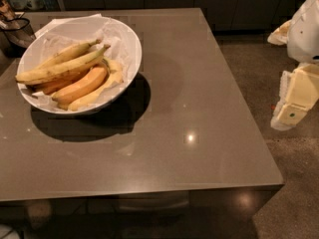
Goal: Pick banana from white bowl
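Note:
The white bowl stands on the far left part of a grey-brown table, lined with crumpled white paper. Several bananas lie in it. The banana is the longest one, slim and pale yellow, and lies across the pile with its stem tip pointing up and right. A shorter pale yellow banana lies just behind it. Plumper orange-yellow bananas lie in front of it. My gripper hangs at the right edge of the view, beyond the table's right side, far from the bowl.
A dark mesh container stands at the table's far left corner behind the bowl. Dark cabinets run along the back. Speckled floor lies to the right of the table. The table's front edge is near the bottom.

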Tool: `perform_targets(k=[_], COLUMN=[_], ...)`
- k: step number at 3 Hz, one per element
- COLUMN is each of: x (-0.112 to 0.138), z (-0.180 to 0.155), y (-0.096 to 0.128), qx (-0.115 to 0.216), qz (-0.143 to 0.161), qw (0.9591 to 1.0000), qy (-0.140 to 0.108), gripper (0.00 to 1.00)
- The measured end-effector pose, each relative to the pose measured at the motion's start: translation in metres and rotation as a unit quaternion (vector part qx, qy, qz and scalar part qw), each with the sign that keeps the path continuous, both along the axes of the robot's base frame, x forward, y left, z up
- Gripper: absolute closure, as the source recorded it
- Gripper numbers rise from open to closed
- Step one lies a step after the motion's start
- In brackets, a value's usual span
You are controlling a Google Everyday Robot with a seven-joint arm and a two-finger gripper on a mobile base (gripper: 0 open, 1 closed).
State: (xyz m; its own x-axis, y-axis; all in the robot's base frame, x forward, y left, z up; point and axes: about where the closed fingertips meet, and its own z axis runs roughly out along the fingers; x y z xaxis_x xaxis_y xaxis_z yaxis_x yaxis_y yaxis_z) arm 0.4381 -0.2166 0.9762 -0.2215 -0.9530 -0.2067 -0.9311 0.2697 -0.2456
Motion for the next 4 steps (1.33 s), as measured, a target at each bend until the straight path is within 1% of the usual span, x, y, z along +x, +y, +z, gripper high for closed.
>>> perform_targets(k=[1,2,3,4], x=[0.000,0.003,0.015,0.030], z=[0.000,0.004,0.009,0.015], y=[0.000,0.014,0.040,0.072], qx=[0.000,-0.016,-0.034,-0.062], qz=[0.000,0.010,0.034,0.074], qw=[1.0000,0.9998,0.9988,0.9953], qy=[0.000,0.001,0.010,0.007], gripper=[0.00,0.00,0.00,0.00])
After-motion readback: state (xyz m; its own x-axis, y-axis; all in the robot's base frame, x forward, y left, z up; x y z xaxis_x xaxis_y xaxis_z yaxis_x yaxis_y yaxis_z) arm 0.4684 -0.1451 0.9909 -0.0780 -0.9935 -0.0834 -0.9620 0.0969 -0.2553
